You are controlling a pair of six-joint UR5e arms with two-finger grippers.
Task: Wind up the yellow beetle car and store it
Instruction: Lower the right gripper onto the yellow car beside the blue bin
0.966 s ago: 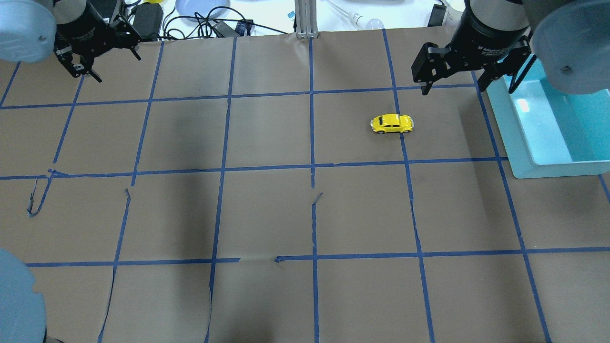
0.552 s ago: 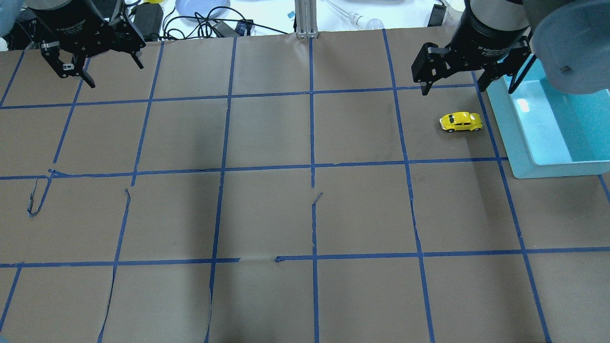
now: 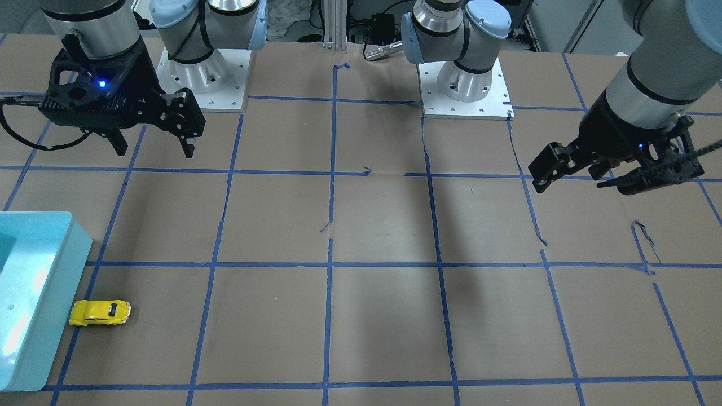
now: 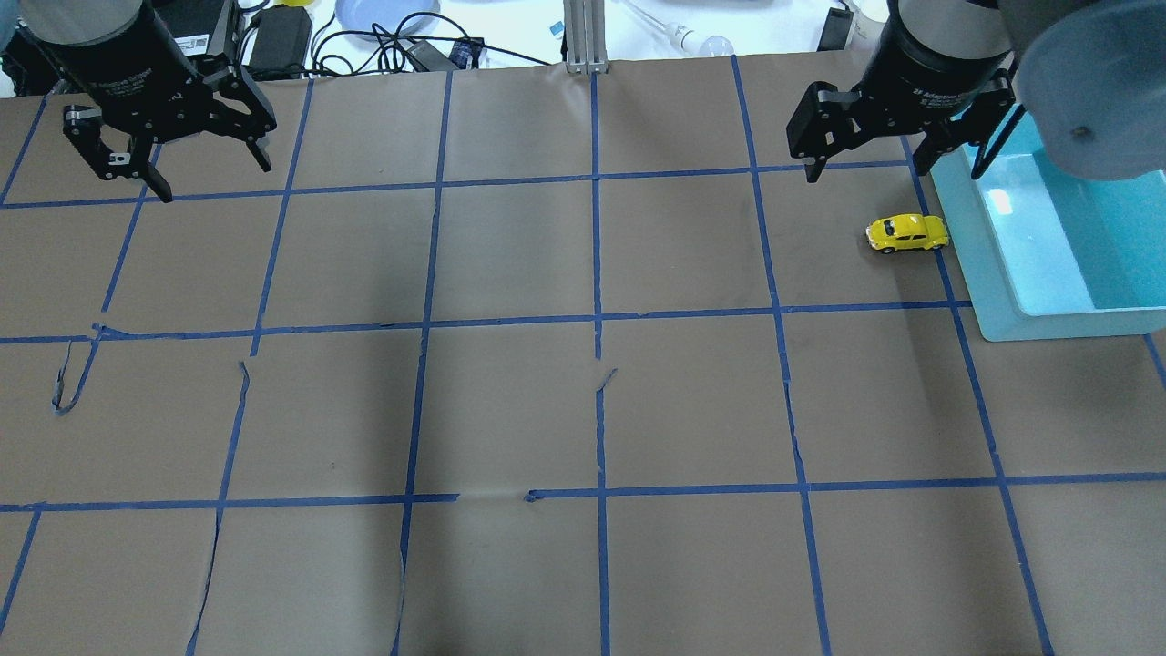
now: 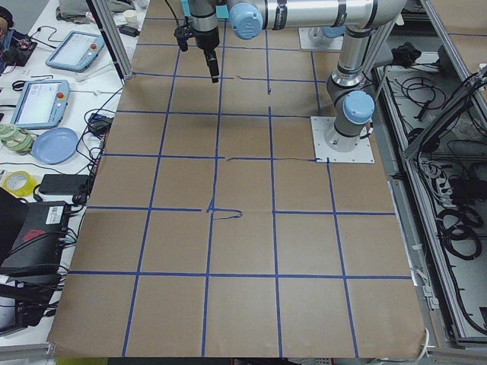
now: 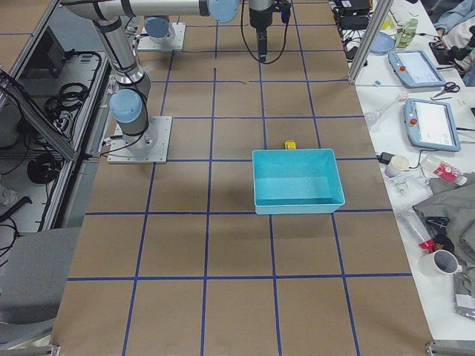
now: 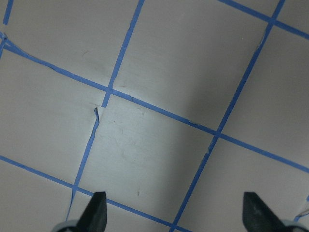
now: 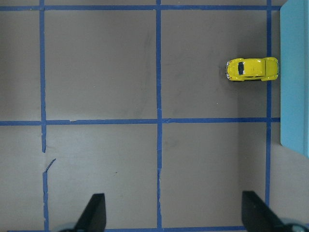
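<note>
The yellow beetle car stands on its wheels on the brown paper, lengthwise toward the teal bin, with one end right at the bin's left wall. It also shows in the front view, the right wrist view and the right side view. My right gripper is open and empty, raised above the table just beyond the car; its fingertips frame the lower edge of the wrist view. My left gripper is open and empty at the far left, over bare paper.
The bin is empty inside. Blue tape lines grid the paper, with torn strips. Cables, a power brick and a blue plate lie past the table's far edge. An aluminium post stands at the far middle. Both arm bases are bolted on my side.
The car has rolled to the right, from one grid cell over to the bin's wall. My left gripper has shifted slightly right and toward me. The right gripper has not moved.
</note>
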